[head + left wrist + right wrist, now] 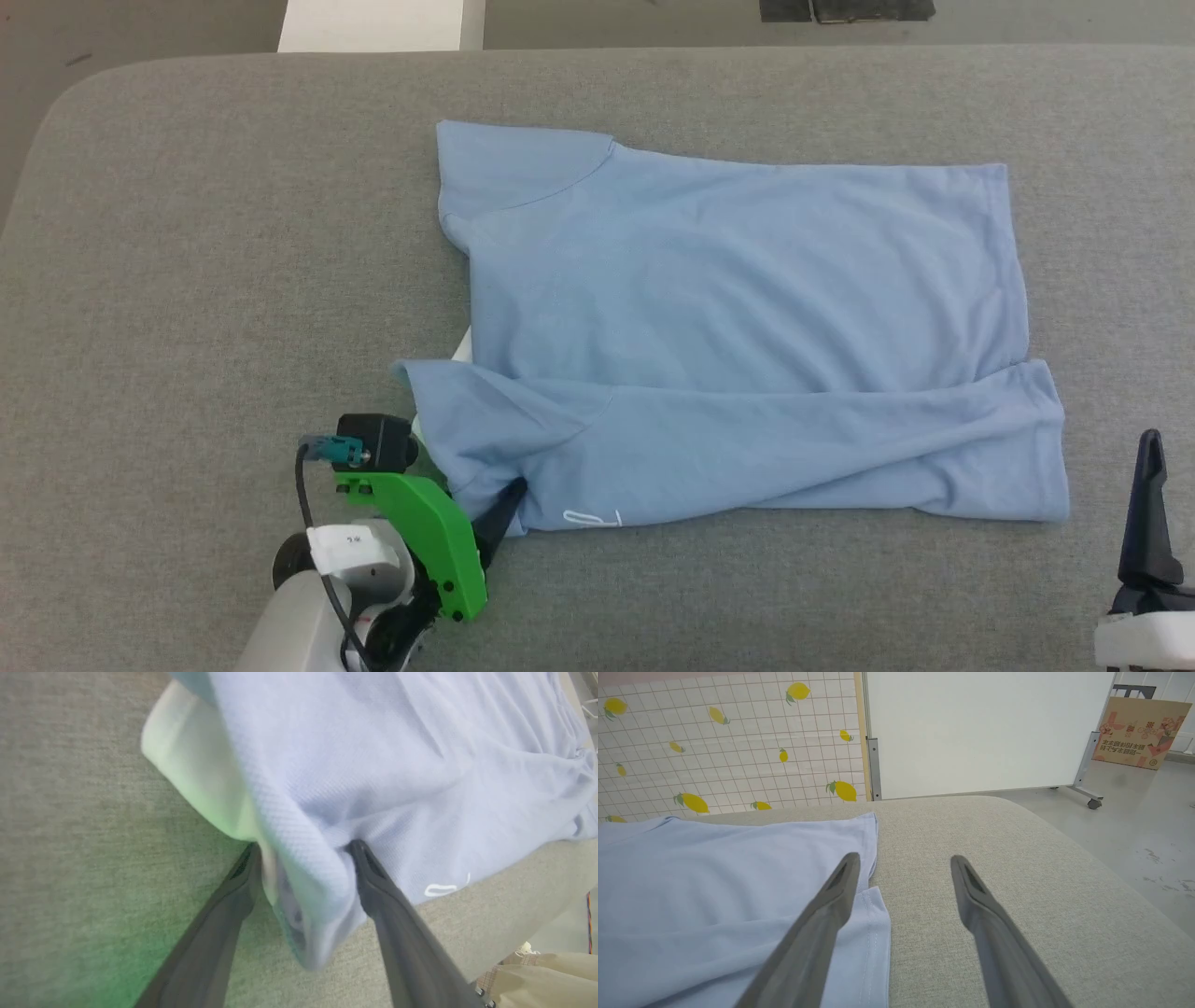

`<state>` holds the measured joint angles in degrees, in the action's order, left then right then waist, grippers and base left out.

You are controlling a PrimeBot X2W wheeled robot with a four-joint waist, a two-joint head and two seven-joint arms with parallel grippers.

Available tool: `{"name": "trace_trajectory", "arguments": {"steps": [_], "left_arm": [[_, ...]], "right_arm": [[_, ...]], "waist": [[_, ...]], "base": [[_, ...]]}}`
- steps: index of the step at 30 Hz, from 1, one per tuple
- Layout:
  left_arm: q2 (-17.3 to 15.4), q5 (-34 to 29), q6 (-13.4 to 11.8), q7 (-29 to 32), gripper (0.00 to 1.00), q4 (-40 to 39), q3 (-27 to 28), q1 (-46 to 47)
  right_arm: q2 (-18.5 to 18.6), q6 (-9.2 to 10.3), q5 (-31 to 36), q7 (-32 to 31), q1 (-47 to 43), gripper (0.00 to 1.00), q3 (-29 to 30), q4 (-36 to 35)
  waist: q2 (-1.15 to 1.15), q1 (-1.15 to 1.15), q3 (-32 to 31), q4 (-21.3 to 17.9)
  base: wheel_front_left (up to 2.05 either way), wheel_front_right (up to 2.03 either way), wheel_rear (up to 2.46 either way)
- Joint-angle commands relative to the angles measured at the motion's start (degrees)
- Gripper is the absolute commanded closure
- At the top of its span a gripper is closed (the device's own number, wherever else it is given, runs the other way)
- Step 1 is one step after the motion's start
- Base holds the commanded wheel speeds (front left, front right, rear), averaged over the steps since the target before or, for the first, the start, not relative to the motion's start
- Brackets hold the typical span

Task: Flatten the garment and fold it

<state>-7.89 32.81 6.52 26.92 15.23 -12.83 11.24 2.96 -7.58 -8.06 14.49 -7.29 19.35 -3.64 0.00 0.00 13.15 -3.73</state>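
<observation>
The garment [728,308] is a light blue shirt lying across the grey table [187,280], its near long edge folded over onto the body. A bit of white collar [462,347] peeks out at its left side, and a small white logo [591,519] sits by the near edge. My left gripper [499,509] is at the shirt's near left corner. In the left wrist view the left gripper [303,845] stands open with a bunched fold of the garment [397,765] between its fingers. My right gripper [906,857] hangs open over bare table beside the hem of the garment [714,896], holding nothing.
The padded table has wide bare areas left of and in front of the shirt, with a rounded far left corner. Beyond it stand a white panel on wheels [985,728], a lemon-print wall [728,742] and a cardboard box [1139,732].
</observation>
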Motion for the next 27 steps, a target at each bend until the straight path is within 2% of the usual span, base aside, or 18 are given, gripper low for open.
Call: {"name": "trace_trajectory", "arguments": {"steps": [1, 6, 9, 10, 11, 17, 19, 21, 24, 27], "left_arm": [[0.77, -0.27, 0.21, 0.44, 1.00, 2.86, -1.35, -0.22], [1.03, 0.80, 0.50, -2.59, 1.00, 3.25, -1.52, -0.14], [1.00, 1.30, 0.60, -4.64, 1.00, 2.08, -1.41, -0.69], [0.81, 1.23, 0.63, -5.24, 1.00, 1.50, -1.57, -0.90], [0.68, 1.24, 0.67, -6.31, 1.00, 0.25, -1.75, -1.30], [0.41, 0.97, 0.73, -7.32, 1.00, -2.96, -2.71, -1.68], [0.45, 0.86, 0.73, -7.29, 1.00, -3.58, -3.06, -1.51], [0.54, 0.77, 0.70, -7.26, 1.00, -4.01, -3.36, -1.24], [0.72, 0.71, 0.60, -7.34, 1.00, -4.48, -3.74, -0.78], [0.81, 0.71, 0.48, -7.32, 1.00, -4.61, -3.94, -0.43]], "right_arm": [[-0.08, 0.09, 0.20, 0.29, 1.11, 0.00, -0.21, 0.19], [-0.08, 0.09, 1.77, -1.58, 1.78, 0.00, -1.07, -0.71], [0.63, 0.09, 2.00, -5.59, 2.65, 0.00, -2.32, -1.42], [1.28, 0.09, 1.60, -7.68, 3.16, 0.00, -2.68, -1.62], [2.52, 0.09, -0.08, -13.26, 4.26, 0.00, -3.09, -1.12], [6.74, 0.09, -2.55, -33.83, 7.42, 0.00, -2.18, 2.71], [7.47, 0.09, -3.86, -39.11, 8.38, 0.00, -2.22, 3.45], [8.67, 0.09, -4.16, -43.54, 8.61, 0.00, -3.01, 4.06], [8.48, 0.09, -5.59, -48.50, 9.46, 0.00, -2.77, 5.31], [8.10, 0.09, -6.27, -50.74, 9.97, 0.00, -2.81, 6.63]], "waist": [[0.00, 0.00, -0.17, -0.12], [0.00, 0.00, -0.48, 0.06], [0.00, 0.00, -0.27, 0.54], [0.00, 0.00, -0.11, 0.76], [0.00, 0.00, 0.22, 1.18], [0.00, 0.00, 1.65, 2.56], [0.00, 0.00, 2.08, 3.04], [0.00, 0.00, 2.56, 3.58], [0.00, 0.00, 3.55, 4.34], [0.00, 0.00, 4.23, 4.86]], "base": [[0.00, 0.00, 0.00], [0.00, 0.00, 0.00], [0.00, 0.00, 0.00], [0.00, 0.00, 0.00], [0.00, 0.00, 0.00], [0.00, 0.00, 0.00], [0.00, 0.00, 0.00], [0.00, 0.00, 0.00], [0.00, 0.00, 0.00], [0.00, 0.00, 0.00]]}}
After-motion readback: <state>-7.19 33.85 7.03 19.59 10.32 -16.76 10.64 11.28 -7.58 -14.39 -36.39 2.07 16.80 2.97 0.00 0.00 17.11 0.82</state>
